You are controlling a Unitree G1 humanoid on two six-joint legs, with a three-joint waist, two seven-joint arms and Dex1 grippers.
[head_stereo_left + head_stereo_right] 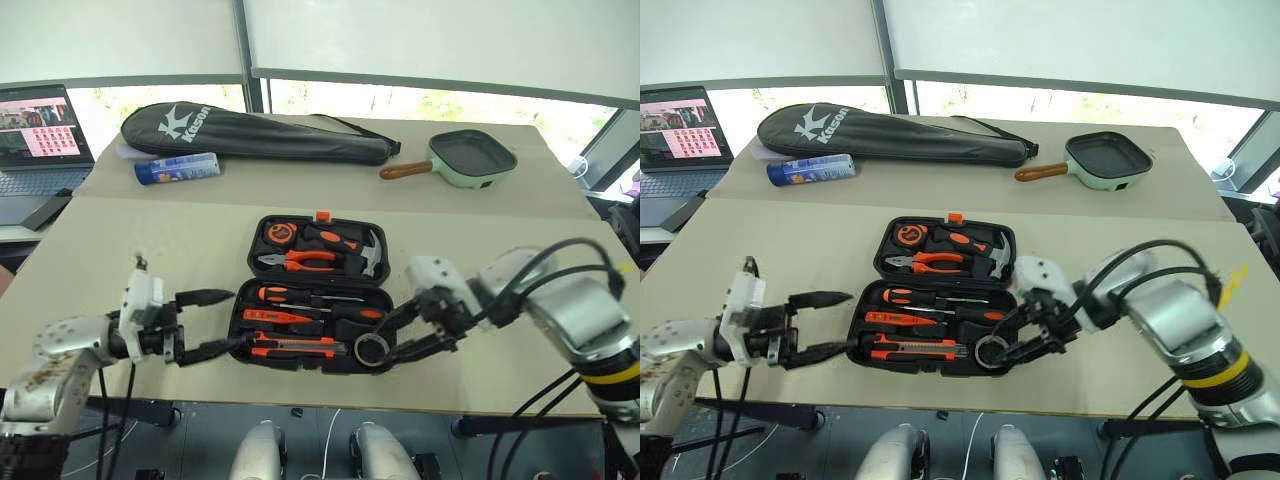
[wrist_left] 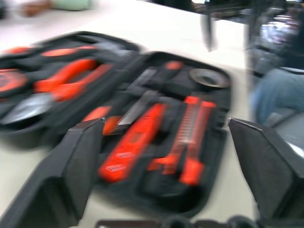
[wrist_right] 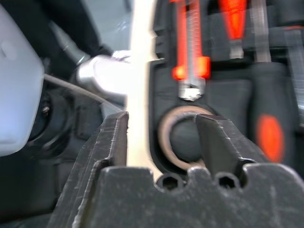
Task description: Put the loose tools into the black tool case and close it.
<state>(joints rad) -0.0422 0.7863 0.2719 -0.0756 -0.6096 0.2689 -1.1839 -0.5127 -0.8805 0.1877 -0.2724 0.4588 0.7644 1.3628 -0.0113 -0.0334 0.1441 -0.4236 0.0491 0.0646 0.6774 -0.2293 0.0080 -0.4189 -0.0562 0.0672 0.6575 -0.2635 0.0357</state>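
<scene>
Both arms reach level toward the open black tool case: left gripper spread empty, right gripper parted astride the slotted tape roll.

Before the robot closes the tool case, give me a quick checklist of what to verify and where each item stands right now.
1. Tool case open flat on the table: ok.
2. Screwdrivers and utility knife seated in the near half: ok, as far as the head views show.
3. Tape roll in its corner slot: ok, though whether it sits fully down cannot be told.
4. Right gripper clear of the case: not ok; its open fingers hover just above the tape roll.
5. Left gripper clear of the case: cannot tell; it is open, its lower fingertip at the case's left edge.
6. Far half holding pliers and hammer: ok.
</scene>
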